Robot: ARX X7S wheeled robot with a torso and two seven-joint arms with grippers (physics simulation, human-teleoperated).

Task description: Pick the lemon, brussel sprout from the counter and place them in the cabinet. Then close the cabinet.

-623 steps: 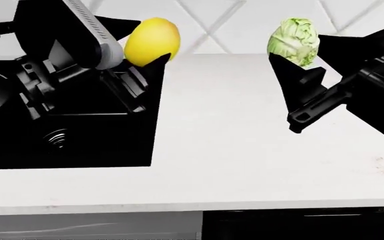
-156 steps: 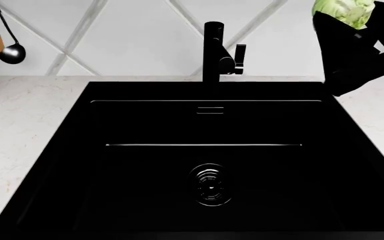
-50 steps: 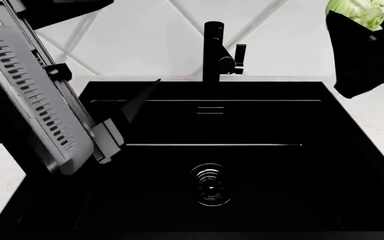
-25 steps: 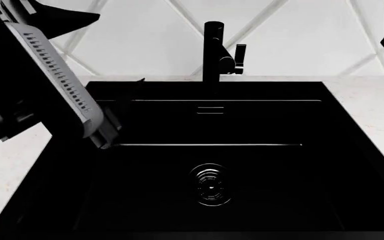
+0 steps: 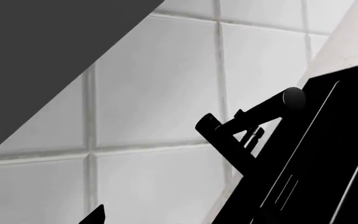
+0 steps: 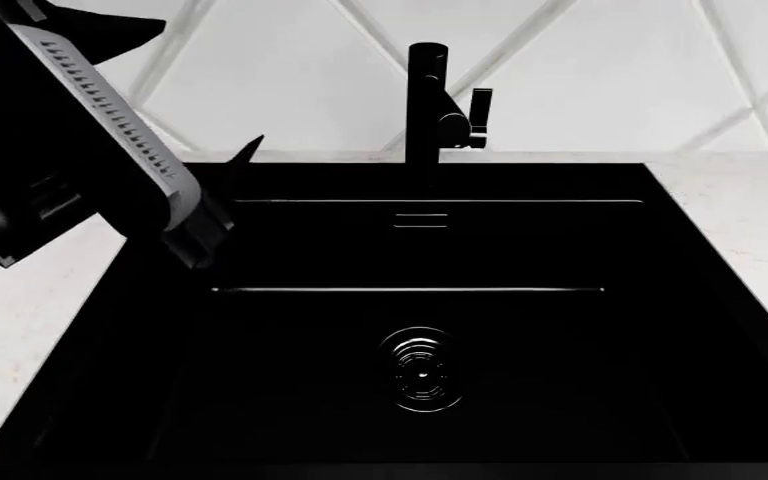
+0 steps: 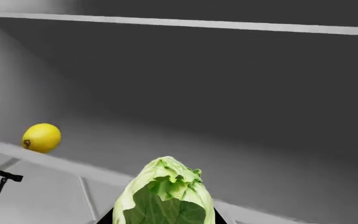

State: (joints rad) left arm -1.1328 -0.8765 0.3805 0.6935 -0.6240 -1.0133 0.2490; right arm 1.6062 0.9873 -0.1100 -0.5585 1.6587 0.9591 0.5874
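— So, where is the left arm [image 6: 77, 150] sitting?
— Angled over the black sink's [image 6: 418, 330] left rim by the white marble bench [image 6: 744, 200]; whether its fingers are apart, I cannot tell.
— And the right?
— Its fingers [image 7: 211, 215] are gripping the pale-green leafy brussel sprout [image 7: 164, 196] before the grey cabinet shelf [image 7: 241, 158], where the smooth yellow lemon [image 7: 41, 137] is resting.

Brussel sprout [image 7: 164, 198] in claw; lemon [image 7: 41, 137] on cabinet shelf [image 7: 67, 165].

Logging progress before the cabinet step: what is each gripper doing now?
Left gripper: cannot tell; only one fingertip shows.
Right gripper: closed on the brussel sprout.
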